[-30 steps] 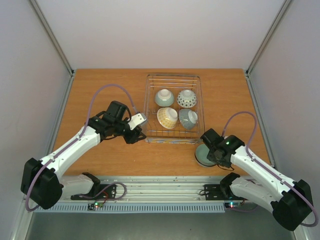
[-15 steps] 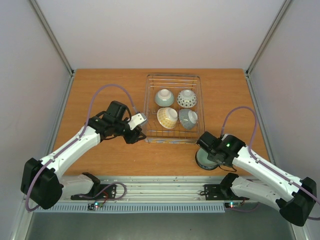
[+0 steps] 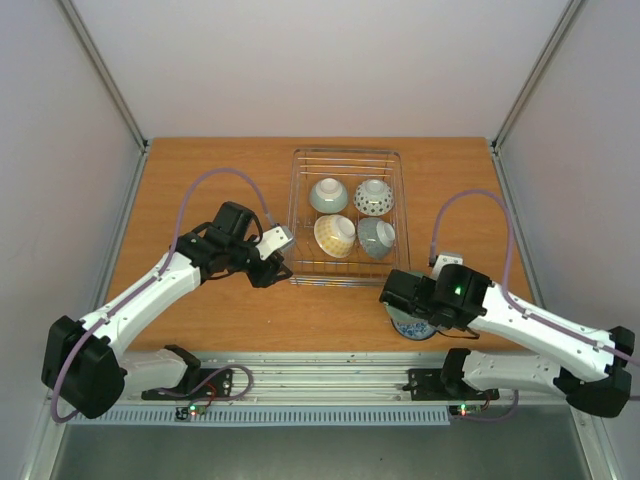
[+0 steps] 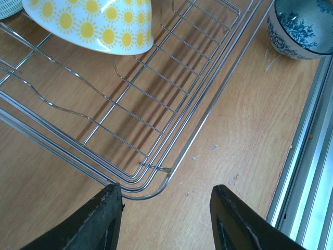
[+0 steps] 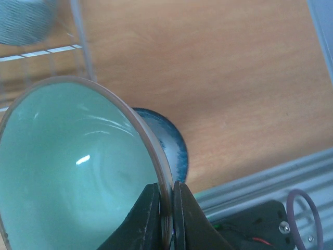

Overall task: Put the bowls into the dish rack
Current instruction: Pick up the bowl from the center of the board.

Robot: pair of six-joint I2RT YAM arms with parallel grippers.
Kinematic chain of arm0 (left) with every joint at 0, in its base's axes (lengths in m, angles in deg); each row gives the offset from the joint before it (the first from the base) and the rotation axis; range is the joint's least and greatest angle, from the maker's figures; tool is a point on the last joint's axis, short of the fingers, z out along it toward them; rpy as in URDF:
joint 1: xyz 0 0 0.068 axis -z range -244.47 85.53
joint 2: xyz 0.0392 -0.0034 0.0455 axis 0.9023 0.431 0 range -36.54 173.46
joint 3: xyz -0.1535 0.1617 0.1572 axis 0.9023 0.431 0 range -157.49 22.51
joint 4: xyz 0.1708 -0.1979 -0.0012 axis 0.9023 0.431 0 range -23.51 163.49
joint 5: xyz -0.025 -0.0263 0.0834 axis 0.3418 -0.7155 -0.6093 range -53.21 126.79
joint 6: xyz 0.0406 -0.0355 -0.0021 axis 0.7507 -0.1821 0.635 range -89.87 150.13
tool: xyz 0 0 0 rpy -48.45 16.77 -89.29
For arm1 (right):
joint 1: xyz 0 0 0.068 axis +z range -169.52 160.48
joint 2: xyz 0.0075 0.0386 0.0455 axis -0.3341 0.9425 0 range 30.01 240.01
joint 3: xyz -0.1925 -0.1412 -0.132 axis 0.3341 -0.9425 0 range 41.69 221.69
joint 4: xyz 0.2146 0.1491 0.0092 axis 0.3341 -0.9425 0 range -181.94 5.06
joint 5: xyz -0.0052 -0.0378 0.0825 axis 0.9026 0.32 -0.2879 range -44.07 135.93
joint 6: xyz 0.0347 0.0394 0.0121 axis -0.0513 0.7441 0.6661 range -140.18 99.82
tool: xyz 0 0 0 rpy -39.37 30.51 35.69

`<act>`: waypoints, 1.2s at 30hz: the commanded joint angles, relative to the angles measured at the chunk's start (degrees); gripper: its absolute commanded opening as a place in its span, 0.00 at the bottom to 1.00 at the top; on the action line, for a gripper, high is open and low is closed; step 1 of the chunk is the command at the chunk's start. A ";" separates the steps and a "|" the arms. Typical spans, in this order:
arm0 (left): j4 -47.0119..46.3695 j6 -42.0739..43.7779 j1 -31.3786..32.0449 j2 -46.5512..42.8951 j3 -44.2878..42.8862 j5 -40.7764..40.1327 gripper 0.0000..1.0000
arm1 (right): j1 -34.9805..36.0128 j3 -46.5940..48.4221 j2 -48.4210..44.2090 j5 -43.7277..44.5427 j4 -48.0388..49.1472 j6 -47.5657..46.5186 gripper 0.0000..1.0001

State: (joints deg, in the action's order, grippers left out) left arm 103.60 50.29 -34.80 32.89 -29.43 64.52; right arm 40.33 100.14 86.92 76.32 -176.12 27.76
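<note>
- My left gripper (image 4: 165, 221) has not moved in the last second. Its matte black fingers stand half apart with nothing between them, well above the wood-grain table (image 3: 200, 180) at the near left corner of the rack
- The rectangular dish rack of thin silvery wire (image 3: 345, 272) sits where it was, its see-through sides and short tines casting fine shadow lines on the wood
- Four glossy round bowls rest in it as before: a pale celadon ceramic bowl (image 3: 328, 195) and a white dotted bowl (image 3: 373, 197) at the back, and a cream bowl with yellow sun pattern (image 4: 93, 23) and a grey-green bowl (image 3: 377, 238) in front
- My right gripper (image 5: 165, 208) has swung in toward the rack's near right corner and lifted. It is pinched narrow on the thin rim of a smooth pale green ceramic bowl (image 5: 78, 166), one finger inside and one outside, and the bowl hangs tilted off the table
- That lift has uncovered a white bowl with dark blue floral pattern (image 3: 415, 328), upright on the wood just under the lifted one. The two look to have been nested
- So I judge the fifth bowl is on its way in, and one more is left after it
</note>
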 commanded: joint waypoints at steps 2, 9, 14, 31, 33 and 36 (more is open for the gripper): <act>-0.46 0.25 0.21 0.76 -1.86 -0.46 0.48 | 7.94 11.60 4.35 9.63 -9.28 4.91 0.01; 2.24 -3.21 -0.81 -0.03 -6.94 1.69 0.52 | 9.24 18.31 13.47 14.78 3.11 -9.75 0.01; 3.88 -6.10 -2.53 -0.82 -9.34 3.82 0.63 | 8.67 19.53 18.03 13.48 17.16 -21.63 0.01; 5.18 -6.11 -5.12 0.92 -9.33 8.26 0.64 | 4.48 26.80 29.07 4.54 38.26 -40.28 0.01; 5.17 -5.94 -5.21 1.12 -9.23 8.14 0.63 | 4.48 27.41 29.67 3.54 39.06 -40.78 0.01; 5.13 -5.75 -5.24 1.53 -8.99 7.77 0.62 | 4.48 27.64 29.72 1.44 40.66 -41.45 0.01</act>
State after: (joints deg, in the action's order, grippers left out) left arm 108.80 44.48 -39.71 33.68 -37.61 71.49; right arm 45.01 124.84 117.28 79.56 -141.32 -11.52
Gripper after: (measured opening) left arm 0.631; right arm 0.071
